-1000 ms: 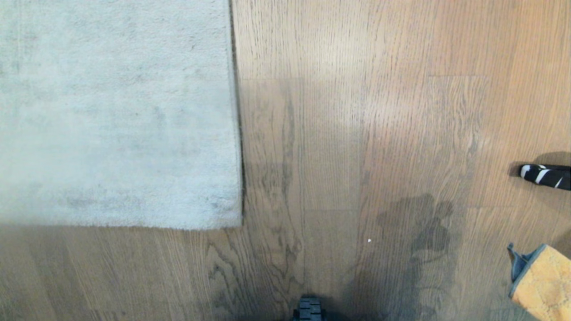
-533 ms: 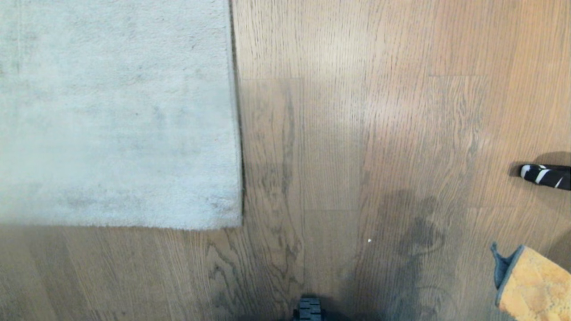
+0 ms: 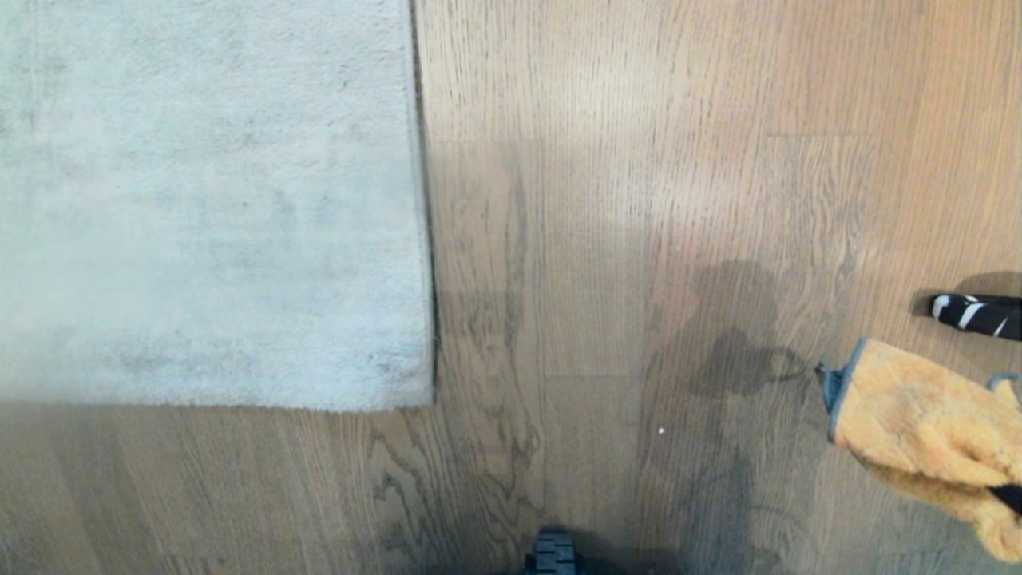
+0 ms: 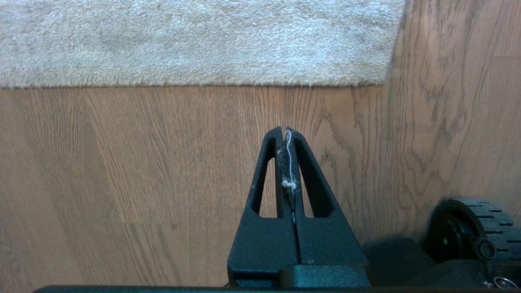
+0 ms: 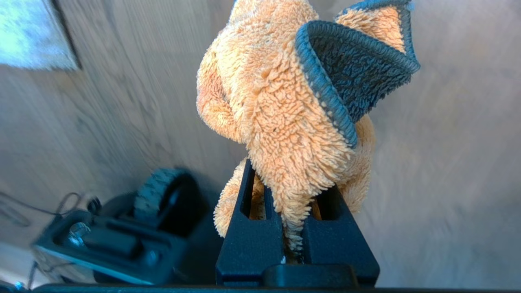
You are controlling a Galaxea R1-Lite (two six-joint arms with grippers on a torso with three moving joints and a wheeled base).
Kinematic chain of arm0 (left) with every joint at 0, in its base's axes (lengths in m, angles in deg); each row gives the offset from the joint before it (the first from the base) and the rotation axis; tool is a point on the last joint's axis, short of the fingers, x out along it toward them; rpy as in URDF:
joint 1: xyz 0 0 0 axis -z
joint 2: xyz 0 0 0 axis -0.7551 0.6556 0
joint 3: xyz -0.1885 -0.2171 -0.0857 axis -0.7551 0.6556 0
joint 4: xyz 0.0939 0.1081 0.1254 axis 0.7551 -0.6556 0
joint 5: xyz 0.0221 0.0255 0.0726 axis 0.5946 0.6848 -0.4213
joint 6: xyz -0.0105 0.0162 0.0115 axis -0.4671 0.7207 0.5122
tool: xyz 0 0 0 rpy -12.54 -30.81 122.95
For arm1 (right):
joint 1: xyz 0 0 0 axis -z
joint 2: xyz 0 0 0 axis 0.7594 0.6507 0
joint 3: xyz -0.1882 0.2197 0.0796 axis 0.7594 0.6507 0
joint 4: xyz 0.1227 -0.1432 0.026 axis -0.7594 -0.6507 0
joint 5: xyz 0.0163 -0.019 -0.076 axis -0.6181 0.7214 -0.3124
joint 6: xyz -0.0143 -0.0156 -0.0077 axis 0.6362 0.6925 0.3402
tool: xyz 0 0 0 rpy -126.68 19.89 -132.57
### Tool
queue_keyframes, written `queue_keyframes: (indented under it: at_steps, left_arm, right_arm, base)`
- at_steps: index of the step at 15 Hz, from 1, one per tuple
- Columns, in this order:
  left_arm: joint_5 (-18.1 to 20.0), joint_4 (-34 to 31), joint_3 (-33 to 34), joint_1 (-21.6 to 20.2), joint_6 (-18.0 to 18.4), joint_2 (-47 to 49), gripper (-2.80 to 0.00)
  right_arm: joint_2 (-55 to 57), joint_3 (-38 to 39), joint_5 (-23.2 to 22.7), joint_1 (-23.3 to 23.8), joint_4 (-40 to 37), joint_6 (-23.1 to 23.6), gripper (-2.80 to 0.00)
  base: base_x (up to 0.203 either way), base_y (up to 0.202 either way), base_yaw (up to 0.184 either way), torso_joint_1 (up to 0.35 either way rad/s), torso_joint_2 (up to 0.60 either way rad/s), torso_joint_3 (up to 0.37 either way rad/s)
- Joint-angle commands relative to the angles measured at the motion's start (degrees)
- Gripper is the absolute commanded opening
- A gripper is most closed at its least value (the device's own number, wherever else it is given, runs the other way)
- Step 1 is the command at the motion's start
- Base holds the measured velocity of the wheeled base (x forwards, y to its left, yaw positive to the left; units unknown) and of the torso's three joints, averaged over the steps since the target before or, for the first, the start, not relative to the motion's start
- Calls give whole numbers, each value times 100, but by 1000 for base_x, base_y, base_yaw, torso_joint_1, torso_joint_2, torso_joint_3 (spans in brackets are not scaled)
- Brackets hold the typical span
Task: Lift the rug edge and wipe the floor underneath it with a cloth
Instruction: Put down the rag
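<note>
The cloth (image 3: 918,423) has come up and leftward from the near right corner of the head view since a second ago, and more of it now shows over the floor (image 3: 607,239), its blue-grey trim leading toward the rug. The right gripper (image 5: 294,179) pinches its orange pile between nearly closed fingers, the rest bunching beyond the tips. The left gripper (image 4: 285,134) hangs over bare planks near the rug, fingers pressed together with a wisp of lint caught between them. The rug edge (image 3: 423,239) lies flat at the left, unchanged, well apart from the cloth. A black-and-white striped object (image 3: 978,313) stays at the right border.
</note>
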Motion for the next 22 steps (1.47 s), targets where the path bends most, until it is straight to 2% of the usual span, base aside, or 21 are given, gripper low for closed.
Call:
queue_keyframes:
  at_steps: [1,4,6,9,12,15,20,22]
  left_arm:
    - [-4,3,0,0,0,0,-280]
    - [-4,3,0,0,0,0,-280]
    - [-4,3,0,0,0,0,-280]
    - [-4,3,0,0,0,0,-280]
    - [-4,3,0,0,0,0,-280]
    - [-4,1,0,0,0,0,-280]
    - [-4,3,0,0,0,0,-280]
    - [-4,3,0,0,0,0,-280]
  right_arm:
    - [1492,-208,-15,-163,590,-25,-280]
    - [3107,-747,14,-215,1847,-93,-280]
    - [3944,-1297,164,-58,2574,-122,-280]
    - [4611,-2449,533,292,2863,-222,-280]
    - [5013,-3413,618,848,2800,-247,-280]
    - [5011,-4039,628,1276,2143,-202,-280]
    - [4667,-4802,620,1847,1215,138,-280]
    - [4745,-4786,620,1899,1147,171,-280]
  base:
    - [0,0,0,0,0,0]
    - [0,0,0,0,0,0]
    - [0,0,0,0,0,0]
    - [0,0,0,0,0,0]
    - [0,0,0,0,0,0]
    - [0,0,0,0,0,0]
    - [0,0,0,0,0,0]
    - [0,0,0,0,0,0]
